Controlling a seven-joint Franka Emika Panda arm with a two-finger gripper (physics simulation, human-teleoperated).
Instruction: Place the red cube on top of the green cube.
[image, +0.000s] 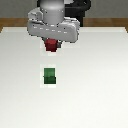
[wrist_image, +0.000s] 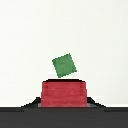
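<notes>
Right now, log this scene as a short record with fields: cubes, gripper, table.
held object: small dark red plain cube, between the gripper fingers
target: small dark green plain cube, resting alone on the table
gripper state: shut on the red cube
stack status: not yet done; cubes apart
surface: white table

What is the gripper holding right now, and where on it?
The gripper holds the red cube, clamped by two opposite side faces. The green cube lies apart on the table.
</notes>
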